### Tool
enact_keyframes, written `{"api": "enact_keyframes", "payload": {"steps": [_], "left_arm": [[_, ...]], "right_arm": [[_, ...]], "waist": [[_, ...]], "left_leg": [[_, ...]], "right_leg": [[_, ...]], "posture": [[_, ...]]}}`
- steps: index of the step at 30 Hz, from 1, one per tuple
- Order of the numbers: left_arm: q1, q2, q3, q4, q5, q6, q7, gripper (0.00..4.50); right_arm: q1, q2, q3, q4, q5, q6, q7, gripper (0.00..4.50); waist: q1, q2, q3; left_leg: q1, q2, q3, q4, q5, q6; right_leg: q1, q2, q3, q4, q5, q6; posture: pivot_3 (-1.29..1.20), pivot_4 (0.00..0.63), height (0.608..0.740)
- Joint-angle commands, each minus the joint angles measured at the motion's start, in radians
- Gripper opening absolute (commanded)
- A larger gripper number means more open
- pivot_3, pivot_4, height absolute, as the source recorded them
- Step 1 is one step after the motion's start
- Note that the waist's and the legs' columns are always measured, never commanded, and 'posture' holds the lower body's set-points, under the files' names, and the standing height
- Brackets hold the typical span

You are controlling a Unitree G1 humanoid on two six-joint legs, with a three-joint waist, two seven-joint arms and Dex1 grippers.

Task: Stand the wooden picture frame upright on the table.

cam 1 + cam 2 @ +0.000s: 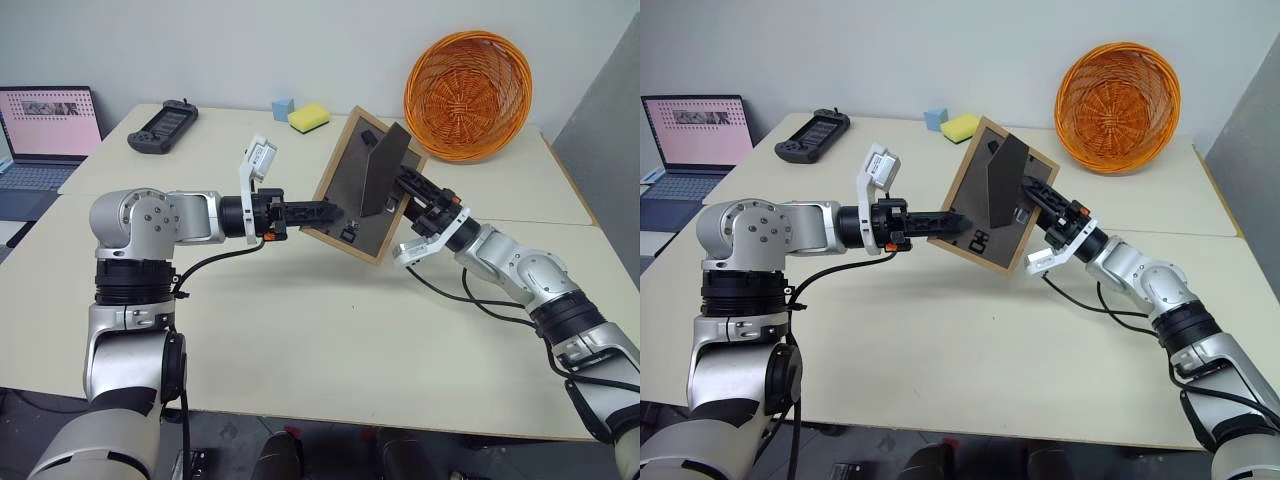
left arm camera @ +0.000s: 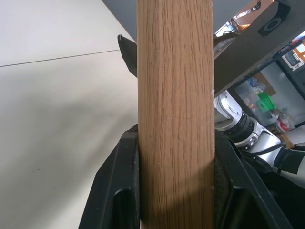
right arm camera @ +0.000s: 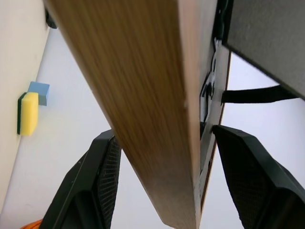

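Pale cream, the table (image 1: 330, 340) fills most of the scene, with a seam running across it. Up in the air above it hangs the wooden picture frame (image 1: 345, 195), tilted, with its dark back and folded-out stand facing us. Its picture side is hidden. The left gripper (image 1: 335, 212) pinches the frame's left edge tight between both fingers. The right gripper (image 1: 408, 188) has its fingers spread wide on either side of the frame's right edge, not squeezing it. Behind, an orange wicker basket (image 1: 468, 95) leans up. A laptop (image 1: 45, 135) is cut off at the left. Near it lies a black controller (image 1: 163, 125), then a yellow sponge (image 1: 309, 117) and a small blue block (image 1: 283, 108).
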Motion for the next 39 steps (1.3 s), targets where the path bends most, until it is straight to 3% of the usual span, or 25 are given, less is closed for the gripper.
{"api": "enact_keyframes", "payload": {"steps": [1,5,10,30,39], "left_arm": [[-0.023,0.005,0.028,-0.036,-0.033,-0.009,-0.012,1.29],[-0.025,-0.001,0.037,-0.025,-0.04,0.01,-0.005,1.29],[-0.04,0.001,0.043,0.02,-0.043,0.028,0.004,1.29],[-0.082,0.04,-0.011,0.166,-0.015,0.022,-0.038,1.29],[-0.084,0.068,-0.093,0.161,0.005,-0.006,-0.118,1.29]], "right_arm": [[-0.03,-0.011,-0.011,0.005,0.016,-0.004,-0.018,2.67],[-0.034,-0.015,-0.005,0.007,0.014,-0.009,-0.022,1.93],[-0.031,-0.027,-0.009,-0.01,0.021,-0.015,-0.021,1.59],[-0.006,-0.05,-0.008,-0.055,0.037,-0.039,0.001,1.34],[-0.004,-0.049,-0.01,-0.066,0.05,-0.052,0.031,1.29]], "waist": [[0.0,0.0,0.0],[0.0,0.0,0.0],[0.0,0.0,0.0],[0.0,0.0,0.0],[-0.001,0.0,0.0]], "left_leg": [[0.0,0.0,0.0,0.0,0.0,0.0],[0.0,0.0,0.0,0.0,0.0,0.0],[0.0,0.0,0.0,0.0,0.0,0.0],[0.0,0.0,0.0,0.0,0.0,0.0],[0.0,0.0,0.0,0.0,0.0,0.0]], "right_leg": [[0.0,0.0,0.0,0.0,0.0,0.0],[0.0,0.0,0.0,0.0,0.0,0.0],[0.0,0.0,0.0,0.0,0.0,0.0],[0.0,0.0,0.0,0.0,0.0,0.0],[0.0,0.0,0.0,0.0,0.0,0.0]], "posture": [[0.0,0.15,0.74],[0.0,0.15,0.74],[0.0,0.15,0.74],[0.0,0.15,0.74],[0.0,0.15,0.74]]}}
